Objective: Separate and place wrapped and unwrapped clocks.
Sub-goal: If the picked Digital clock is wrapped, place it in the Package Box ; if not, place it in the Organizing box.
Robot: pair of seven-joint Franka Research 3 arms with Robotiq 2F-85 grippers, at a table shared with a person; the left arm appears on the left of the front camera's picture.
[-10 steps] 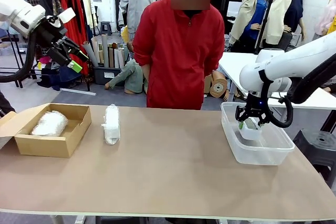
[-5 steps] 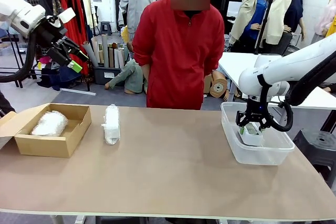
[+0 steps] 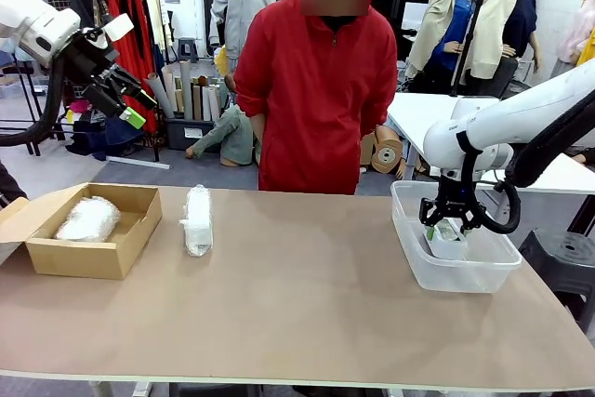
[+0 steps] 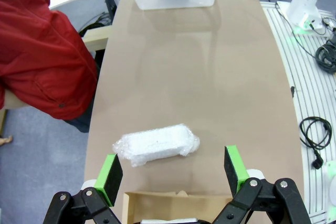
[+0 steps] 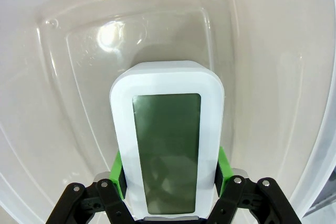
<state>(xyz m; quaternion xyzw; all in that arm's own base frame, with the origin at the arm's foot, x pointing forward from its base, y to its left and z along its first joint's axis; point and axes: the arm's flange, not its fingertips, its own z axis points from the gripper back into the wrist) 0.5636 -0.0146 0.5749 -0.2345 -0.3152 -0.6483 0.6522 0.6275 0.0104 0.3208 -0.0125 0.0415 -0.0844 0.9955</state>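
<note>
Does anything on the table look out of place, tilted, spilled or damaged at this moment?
Only one thing: a wrapped bundle lies on the bare table beside the cardboard box, while the other wrapped bundle is inside it. The right gripper holds the bare clock inside the clear tub. Nothing looks spilled or damaged.

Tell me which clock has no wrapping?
The white clock the right gripper holds in the clear tub. The left bundle in the cardboard box and the middle bundle on the table are bubble-wrapped.

Tabletop (image 3: 307, 304) plain tan. Box (image 3: 79, 258) brown. Tub (image 3: 465, 278) clear. Clock (image 5: 167, 145): white shell, grey-green screen. Bundle on tabletop (image 3: 197, 218), bundle in box (image 3: 87, 218): white, crinkly bubble pattern. Person's top (image 3: 316, 90) red.
</note>
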